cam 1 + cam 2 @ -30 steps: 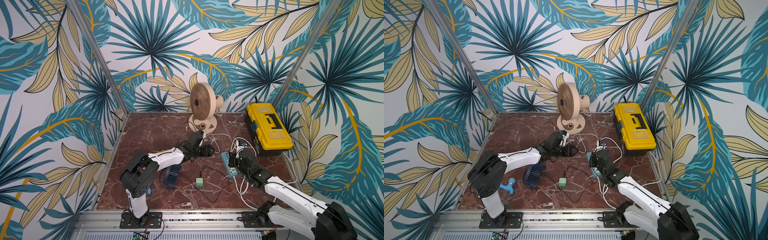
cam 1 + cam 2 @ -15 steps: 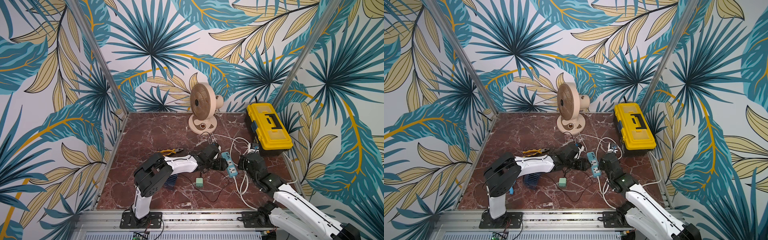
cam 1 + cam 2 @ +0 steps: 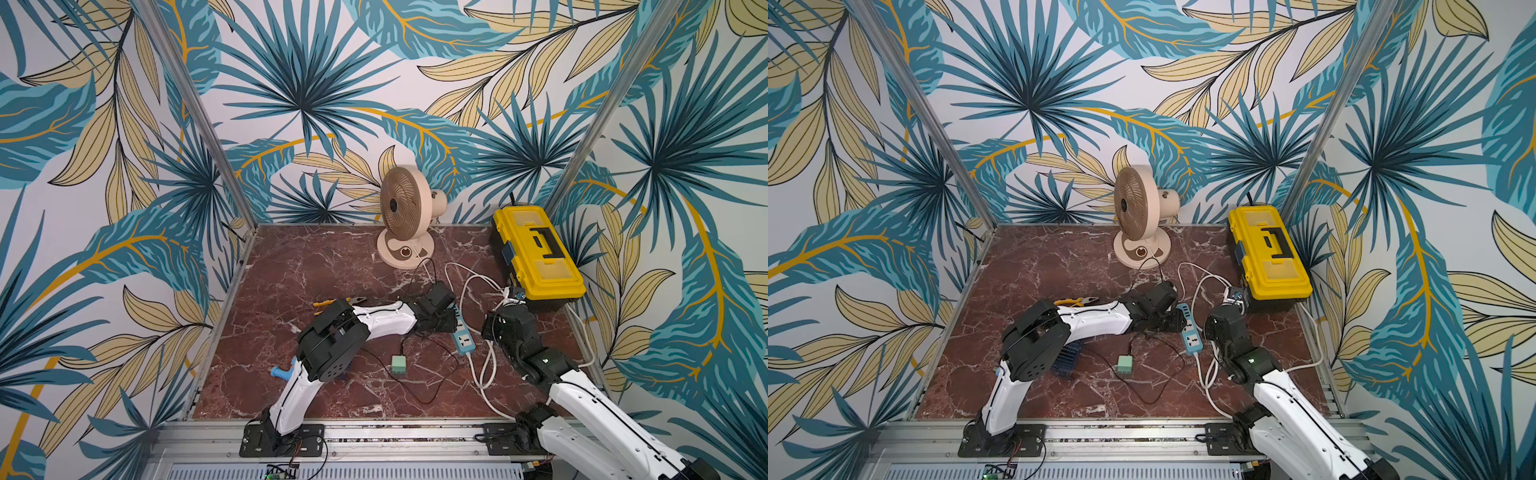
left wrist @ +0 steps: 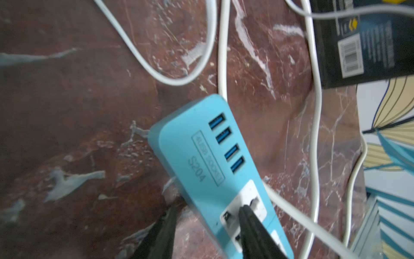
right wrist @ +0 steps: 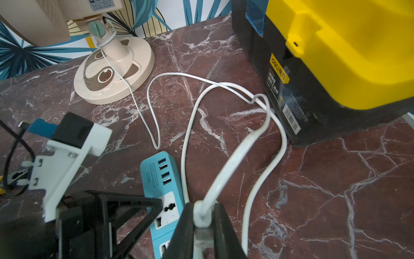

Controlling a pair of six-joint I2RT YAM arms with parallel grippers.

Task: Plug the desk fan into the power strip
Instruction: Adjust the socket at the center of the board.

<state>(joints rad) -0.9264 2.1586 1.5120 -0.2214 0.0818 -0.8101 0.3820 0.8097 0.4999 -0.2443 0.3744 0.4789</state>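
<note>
R hand [image 5: 203, 207] clenching white plug [image 5: 202, 219], L hand [image 4: 208, 207] sitting at power strip [image 4: 201, 157] edge, can't tell if gripping, desk fan [image 3: 401, 203] standing behind

We see the beige desk fan [image 3: 405, 208] standing upright on its round base, just beside the far end of the yellow toolbox [image 3: 536, 249], with its grille turned away from the toolbox. Its thin white cord [image 5: 154, 125] trails across the marble surface [image 3: 311, 270] towards the toolbox's near corner. There it ends in a white plug [image 5: 201, 220], pinched in the right claw [image 5: 202, 207]. The light-blue power strip [image 3: 463, 338] lies flat, near that same corner but apart from it. It runs roughly parallel to the toolbox, with four blue USB ports at its far end and white socket faces nearer us.
</note>
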